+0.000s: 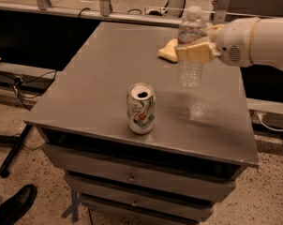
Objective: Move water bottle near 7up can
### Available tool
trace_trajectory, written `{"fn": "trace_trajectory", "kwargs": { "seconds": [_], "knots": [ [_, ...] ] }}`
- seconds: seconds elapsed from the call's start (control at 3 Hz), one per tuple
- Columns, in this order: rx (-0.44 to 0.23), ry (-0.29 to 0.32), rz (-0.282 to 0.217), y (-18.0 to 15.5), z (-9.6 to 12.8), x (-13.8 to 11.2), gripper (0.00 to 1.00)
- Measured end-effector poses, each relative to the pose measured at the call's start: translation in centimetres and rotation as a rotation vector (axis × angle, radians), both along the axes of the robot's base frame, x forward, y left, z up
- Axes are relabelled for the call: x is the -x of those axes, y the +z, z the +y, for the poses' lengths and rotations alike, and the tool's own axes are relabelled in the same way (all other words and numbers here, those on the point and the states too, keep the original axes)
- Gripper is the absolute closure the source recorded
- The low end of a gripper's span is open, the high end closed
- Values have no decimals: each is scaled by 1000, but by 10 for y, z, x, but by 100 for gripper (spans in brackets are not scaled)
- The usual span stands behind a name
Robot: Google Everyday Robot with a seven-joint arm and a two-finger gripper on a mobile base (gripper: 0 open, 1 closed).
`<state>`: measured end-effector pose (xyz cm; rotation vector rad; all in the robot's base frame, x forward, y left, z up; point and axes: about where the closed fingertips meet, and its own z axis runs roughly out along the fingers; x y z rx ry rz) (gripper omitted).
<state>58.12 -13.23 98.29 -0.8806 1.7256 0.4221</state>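
Note:
The water bottle [191, 69] is clear with a white cap and stands upright, held a little above the grey table top [99, 74] at the right. My gripper [194, 52] comes in from the right and is shut on the bottle's middle. The 7up can [141, 108] stands upright near the table's front edge, down and to the left of the bottle, well apart from it.
A yellow sponge [167, 52] lies on the table just behind and left of the gripper. The table is a cabinet with drawers [132, 177] below. A black shoe [15, 205] shows on the floor at lower left. Cables lie on the floor at left.

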Motion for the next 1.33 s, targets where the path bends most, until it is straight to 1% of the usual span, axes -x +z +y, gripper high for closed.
{"fn": "trace_trajectory", "kwargs": {
  "seconds": [0.33, 0.67, 1.0, 1.33],
  "knots": [
    [-25, 4, 12, -16, -32, 19, 100],
    [-80, 105, 21, -38, -29, 41, 100],
    [-98, 200, 20, -46, -6, 48, 100],
    [-88, 315, 13, -47, 26, 53, 100]
  ]
}}
